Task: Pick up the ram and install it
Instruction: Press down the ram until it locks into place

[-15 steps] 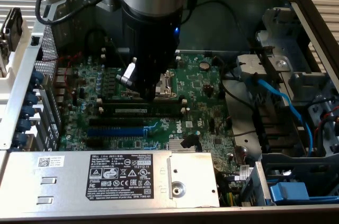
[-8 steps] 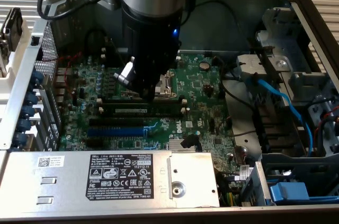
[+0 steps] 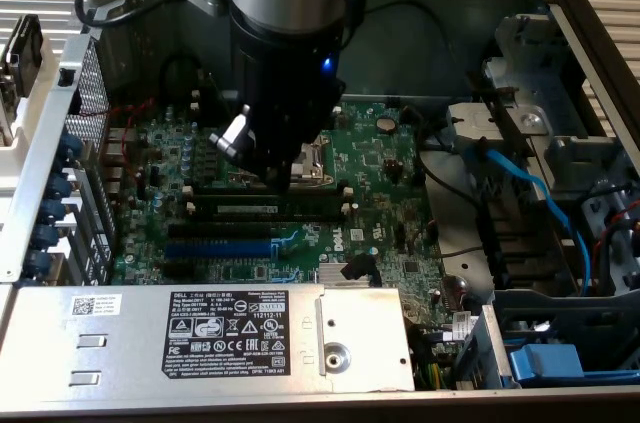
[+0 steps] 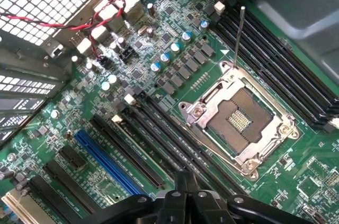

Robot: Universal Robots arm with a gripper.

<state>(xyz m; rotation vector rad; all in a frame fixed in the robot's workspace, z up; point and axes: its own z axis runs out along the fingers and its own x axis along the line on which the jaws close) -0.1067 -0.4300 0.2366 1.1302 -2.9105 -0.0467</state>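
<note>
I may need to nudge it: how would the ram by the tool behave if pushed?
The ram looks like a thin flat board, so it is probably stiff and light. Its bare chips suggest it is fragile under sideways force. Long and narrow, it would likely pivot if pushed near one end, unless seated, which I cannot tell.

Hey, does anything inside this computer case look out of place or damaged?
The CPU socket on the motherboard is empty, with its contacts bare, and its thin metal lever stands straight up, unlatched. Nothing else looks askew, spilled or damaged.
</note>
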